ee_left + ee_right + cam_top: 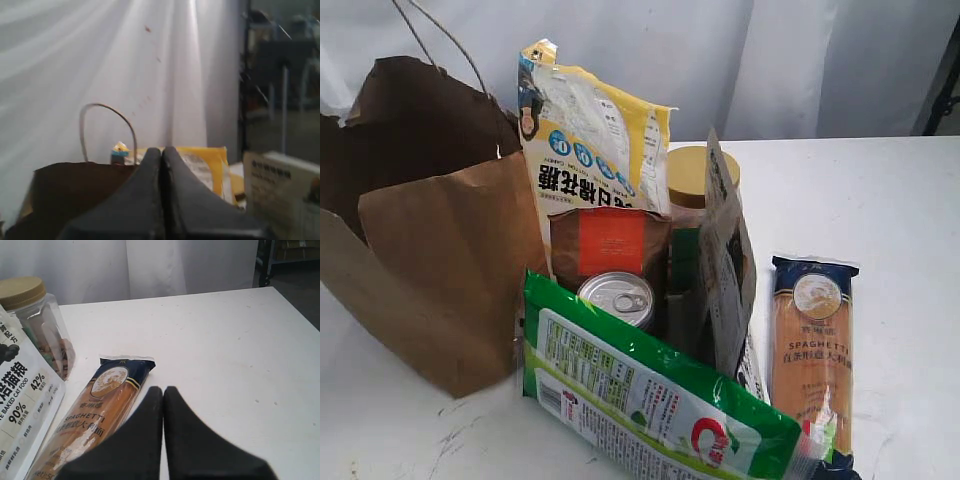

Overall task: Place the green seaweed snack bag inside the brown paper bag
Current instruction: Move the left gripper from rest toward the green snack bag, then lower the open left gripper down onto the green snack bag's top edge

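Note:
The green seaweed snack bag leans at the front of the exterior view, its white label facing out, right of the brown paper bag. The paper bag stands open at the left with string handles; its dark rim also shows in the left wrist view. Neither gripper appears in the exterior view. My left gripper is shut and empty, up near the paper bag's rim. In its own wrist view my right gripper is shut and empty above the table beside the spaghetti.
Behind the green bag stand a yellow-and-white bag, a small brown pouch with orange label, a tin can, a yellow-lidded jar and a white cat-food pouch. A spaghetti packet lies at the right. White table.

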